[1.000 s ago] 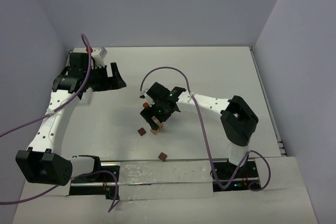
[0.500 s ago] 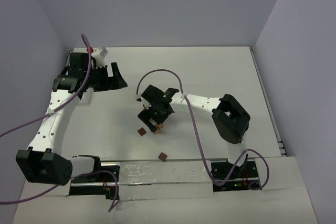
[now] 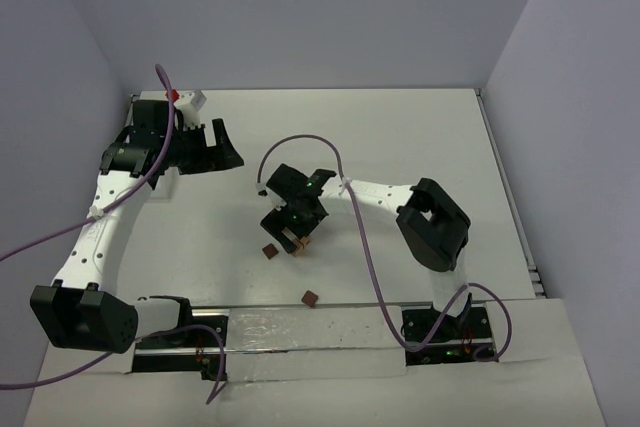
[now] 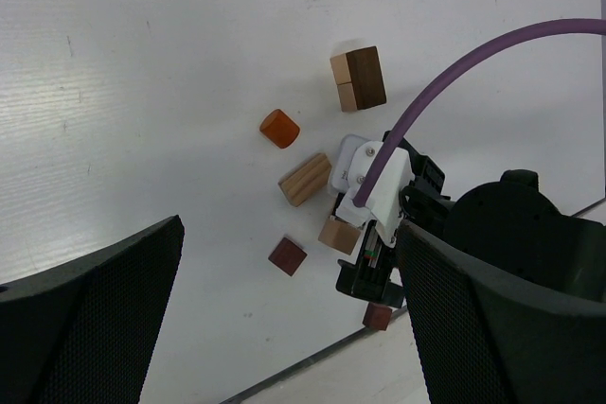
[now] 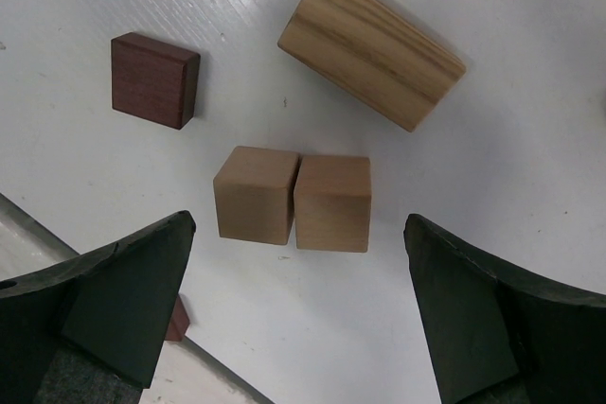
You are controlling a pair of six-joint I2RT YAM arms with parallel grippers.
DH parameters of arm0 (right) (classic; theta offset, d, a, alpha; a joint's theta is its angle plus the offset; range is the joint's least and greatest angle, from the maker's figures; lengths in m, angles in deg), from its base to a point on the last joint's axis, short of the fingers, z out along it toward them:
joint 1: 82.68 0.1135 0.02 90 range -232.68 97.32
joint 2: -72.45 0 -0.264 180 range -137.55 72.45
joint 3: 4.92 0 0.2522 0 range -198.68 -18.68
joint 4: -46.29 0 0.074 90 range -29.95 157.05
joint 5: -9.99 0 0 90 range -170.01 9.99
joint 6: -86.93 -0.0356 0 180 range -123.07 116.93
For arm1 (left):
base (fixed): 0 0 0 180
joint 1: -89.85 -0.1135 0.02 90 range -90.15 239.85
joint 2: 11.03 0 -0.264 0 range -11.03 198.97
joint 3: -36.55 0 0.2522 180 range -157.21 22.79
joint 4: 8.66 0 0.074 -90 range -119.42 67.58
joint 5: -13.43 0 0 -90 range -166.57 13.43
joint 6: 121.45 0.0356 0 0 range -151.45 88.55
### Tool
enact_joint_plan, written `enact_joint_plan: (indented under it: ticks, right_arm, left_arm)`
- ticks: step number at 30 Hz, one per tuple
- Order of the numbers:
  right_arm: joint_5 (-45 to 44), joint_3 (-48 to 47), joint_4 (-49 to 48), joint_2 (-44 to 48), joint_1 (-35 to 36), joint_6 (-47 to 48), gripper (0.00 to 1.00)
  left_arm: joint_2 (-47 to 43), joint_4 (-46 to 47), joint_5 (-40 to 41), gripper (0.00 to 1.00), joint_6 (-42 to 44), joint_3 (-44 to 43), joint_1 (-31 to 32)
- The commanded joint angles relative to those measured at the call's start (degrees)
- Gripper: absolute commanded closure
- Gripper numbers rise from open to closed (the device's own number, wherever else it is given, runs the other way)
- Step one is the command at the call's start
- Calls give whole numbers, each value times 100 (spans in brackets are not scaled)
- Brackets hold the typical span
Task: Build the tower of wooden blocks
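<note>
My right gripper [image 3: 296,228] hangs open just above the middle of the table. Two tan cubes [image 5: 252,195] [image 5: 332,202] lie side by side between and ahead of its open fingers [image 5: 123,300]. A tan bar [image 5: 371,46] and a dark reddish-brown cube [image 5: 154,79] lie beyond them. My left gripper [image 3: 225,144] is open and empty at the back left, well away from the wood blocks [image 4: 305,179]. From there I also see an orange piece [image 4: 279,128] and the started tower of tan and dark brown blocks [image 4: 358,79].
Another reddish-brown cube [image 3: 311,297] lies near the front rail [image 3: 300,332]. A red and white fixture [image 3: 186,99] sits at the back left corner. Walls close the table on three sides. The right arm's purple cable [image 3: 300,137] loops over the middle.
The right arm has folded in, carrying its open gripper slightly left and down over the two tan cubes. The left arm has not moved.
</note>
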Motion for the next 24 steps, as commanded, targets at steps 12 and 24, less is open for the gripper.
enact_joint_plan:
  ticks: [12, 24]
  right_arm:
    - [-64, -299, -11, -287, 84, -159, 0]
    - [21, -210, -140, -289, 76, -81, 9]
  left_arm:
    - [22, 292, -203, 1, -58, -51, -56]
    - [48, 301, -177, 1, -31, -34, -56]
